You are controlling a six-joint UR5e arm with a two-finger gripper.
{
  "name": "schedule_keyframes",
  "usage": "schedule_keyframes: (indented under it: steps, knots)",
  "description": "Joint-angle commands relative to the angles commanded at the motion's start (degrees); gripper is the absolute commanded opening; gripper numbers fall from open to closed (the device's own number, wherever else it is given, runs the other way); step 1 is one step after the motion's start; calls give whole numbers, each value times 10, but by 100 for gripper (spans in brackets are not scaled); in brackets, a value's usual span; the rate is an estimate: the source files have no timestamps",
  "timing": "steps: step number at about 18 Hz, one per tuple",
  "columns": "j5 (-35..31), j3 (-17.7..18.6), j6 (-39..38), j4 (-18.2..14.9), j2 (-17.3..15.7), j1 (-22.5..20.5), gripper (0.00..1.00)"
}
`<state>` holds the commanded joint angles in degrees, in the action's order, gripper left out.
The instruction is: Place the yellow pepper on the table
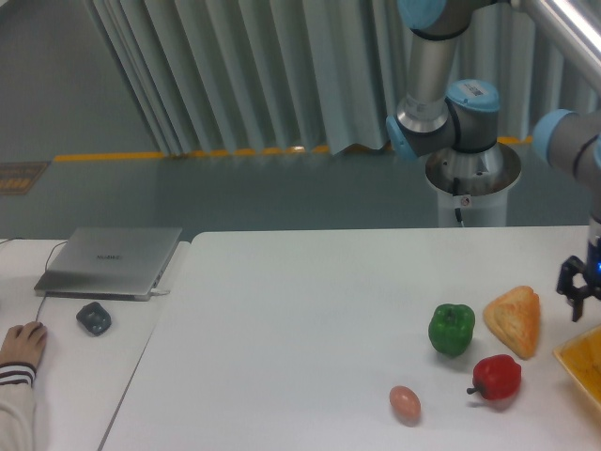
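Gripper (pixel 582 297) of mine at the 3 o'clock edge, grip state unreadable, above an orange-yellow tray (pixel 575 361) on the large white smooth table (pixel 282 348); glossy yellow pepper unseen, so placement remains undone.

White table (pixel 282 319), smooth top, rounded corner at 9 o'clock. Lying on it: green pepper (pixel 452 329) at 3 o'clock; orange-yellow bread wedge (pixel 515 320) just beside it, farther toward 3; red pepper (pixel 497 377) at 4 o'clock; small brown egg (pixel 405 404) at 5 o'clock; yellow tray (pixel 584 362), cut off at 3–4 o'clock edge.
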<state>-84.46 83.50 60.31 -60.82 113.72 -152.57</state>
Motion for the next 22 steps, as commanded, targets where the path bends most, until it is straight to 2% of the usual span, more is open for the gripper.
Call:
schedule_keyframes:
  steps: [4, 7, 10, 15, 22]
  knots:
    - [2, -14, -128, 4, 20, -11, 100]
    - [2, -15, -251, 42, 37, -12, 100]
    - [1, -14, -328, 83, 57, -25, 100]
    - [2, -16, -339, 85, 62, -42, 100]
    - [1, -34, -388, 88, 82, -41, 100]
